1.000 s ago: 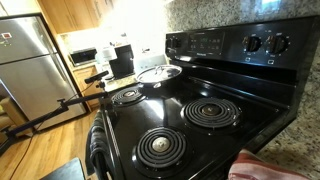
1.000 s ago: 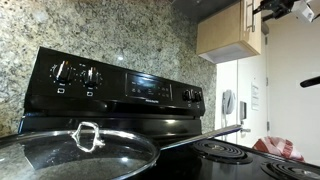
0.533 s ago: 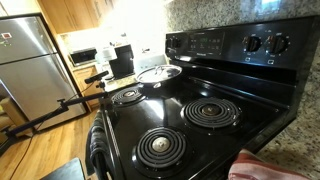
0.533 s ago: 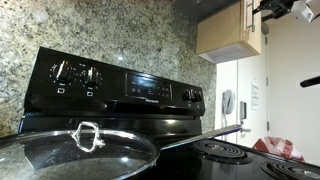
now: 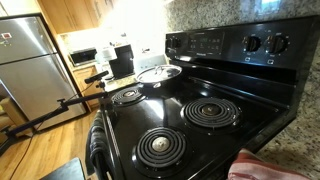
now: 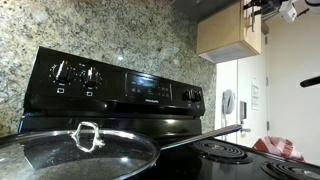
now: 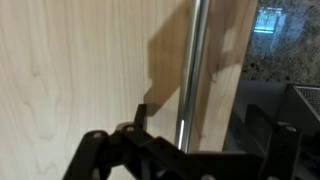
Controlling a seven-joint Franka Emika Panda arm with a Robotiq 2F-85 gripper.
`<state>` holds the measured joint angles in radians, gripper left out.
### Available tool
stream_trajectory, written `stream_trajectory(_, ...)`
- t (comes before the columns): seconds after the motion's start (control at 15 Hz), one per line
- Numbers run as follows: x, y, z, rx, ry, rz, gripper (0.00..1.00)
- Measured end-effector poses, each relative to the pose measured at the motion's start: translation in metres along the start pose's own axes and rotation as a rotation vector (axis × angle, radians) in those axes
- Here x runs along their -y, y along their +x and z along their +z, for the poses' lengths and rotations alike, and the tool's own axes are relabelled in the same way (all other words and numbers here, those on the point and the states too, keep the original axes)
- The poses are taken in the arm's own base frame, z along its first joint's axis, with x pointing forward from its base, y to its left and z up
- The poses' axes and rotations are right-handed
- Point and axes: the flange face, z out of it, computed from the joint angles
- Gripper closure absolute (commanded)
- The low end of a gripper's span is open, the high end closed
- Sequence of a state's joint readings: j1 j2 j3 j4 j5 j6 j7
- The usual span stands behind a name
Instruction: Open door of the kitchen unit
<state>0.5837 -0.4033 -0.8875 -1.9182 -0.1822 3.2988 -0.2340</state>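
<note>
a black electric stove (image 5: 250, 100) filled an exterior view, its cooktop carrying coil burners: one at the front (image 5: 161, 146), one further back (image 5: 211, 112) and a smaller one (image 5: 127, 95) on the far side. a glass lid (image 5: 159, 73) sat at the rear; in an exterior view the same lid (image 6: 60, 160) lay close to the camera, its metal handle (image 6: 88, 135) upright. knobs (image 6: 70, 72) lined the control panel below a granite backsplash (image 6: 120, 30). a stainless refrigerator (image 5: 30, 70) and a microwave (image 5: 84, 57) stood beyond. a reddish cloth (image 5: 265, 165) lay beside the stove.

Handle (image 7: 193, 70) runs upright on the door (image 7: 80, 70) (tool (image 7: 200, 125) before it).
</note>
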Motion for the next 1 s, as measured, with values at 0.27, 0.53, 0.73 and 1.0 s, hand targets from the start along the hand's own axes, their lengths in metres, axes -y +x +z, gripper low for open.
stream_trajectory(0.27,-0.015,0.004,0.016,-0.014,0.03,-0.045,0.0)
stream_trajectory(0.53,-0.02,0.006,0.016,-0.018,0.085,-0.11,0.0)
stream_trajectory(0.73,-0.023,0.008,0.009,-0.006,0.13,-0.151,0.0)
stream_trajectory(1.0,-0.034,0.008,-0.012,-0.018,0.164,-0.183,0.0)
